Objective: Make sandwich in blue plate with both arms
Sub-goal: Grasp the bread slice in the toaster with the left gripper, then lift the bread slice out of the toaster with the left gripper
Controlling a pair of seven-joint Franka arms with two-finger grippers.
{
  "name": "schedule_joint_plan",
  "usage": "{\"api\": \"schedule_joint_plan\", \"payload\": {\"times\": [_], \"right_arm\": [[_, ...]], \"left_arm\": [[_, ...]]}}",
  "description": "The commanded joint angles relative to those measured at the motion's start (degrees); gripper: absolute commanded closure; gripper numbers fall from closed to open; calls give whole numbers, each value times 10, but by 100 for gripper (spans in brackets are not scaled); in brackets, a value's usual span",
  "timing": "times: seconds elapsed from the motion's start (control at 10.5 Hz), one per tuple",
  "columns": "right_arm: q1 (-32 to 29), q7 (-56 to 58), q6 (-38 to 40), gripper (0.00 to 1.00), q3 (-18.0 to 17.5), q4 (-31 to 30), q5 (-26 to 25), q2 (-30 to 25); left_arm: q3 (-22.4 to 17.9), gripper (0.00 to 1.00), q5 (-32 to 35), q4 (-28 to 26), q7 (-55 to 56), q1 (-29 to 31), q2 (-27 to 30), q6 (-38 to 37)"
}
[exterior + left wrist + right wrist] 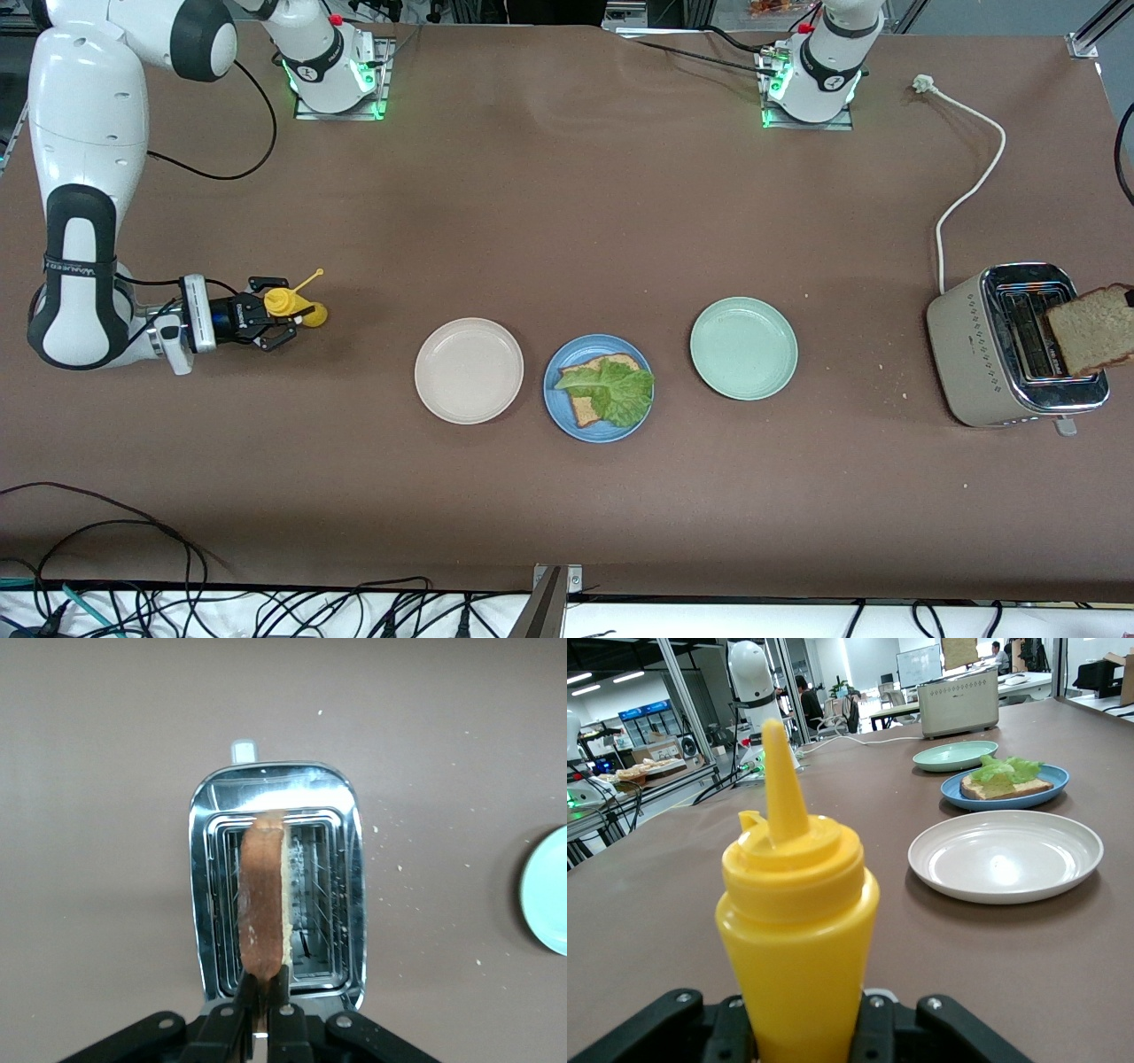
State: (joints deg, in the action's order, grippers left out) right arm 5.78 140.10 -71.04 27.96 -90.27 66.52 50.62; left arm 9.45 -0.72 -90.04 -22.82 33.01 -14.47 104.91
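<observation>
Brown table w/ cables along the camera edge. Right gripper (pixel 282 321), low at the right arm's end, clamped on yellow bottle (pixel 292 306) held just above the table. Next along: white plate (pixel 469 370), then blue plate (pixel 598 387) w/ one bread slice (pixel 585 390) & lettuce (pixel 611 388) on top, then green plate (pixel 743 348). Toaster (pixel 1010 350) at the left arm's end; left gripper (pixel 263 1014) over it, clamped on 2nd slice (pixel 263 899), held edge-down above a slot.
</observation>
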Motion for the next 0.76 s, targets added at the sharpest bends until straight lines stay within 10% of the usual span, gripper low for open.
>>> {"api": "schedule_joint_plan", "payload": {"times": [0.0, 0.67], "right_arm": [[-29, 20, 28, 100, -17, 26, 11, 33], [-37, 28, 19, 100, -20, 48, 10, 48]], "left_arm": [[21, 100, 9, 44, -7, 0, 10, -61], [97, 100, 5, 85, 21, -1, 23, -138]]}}
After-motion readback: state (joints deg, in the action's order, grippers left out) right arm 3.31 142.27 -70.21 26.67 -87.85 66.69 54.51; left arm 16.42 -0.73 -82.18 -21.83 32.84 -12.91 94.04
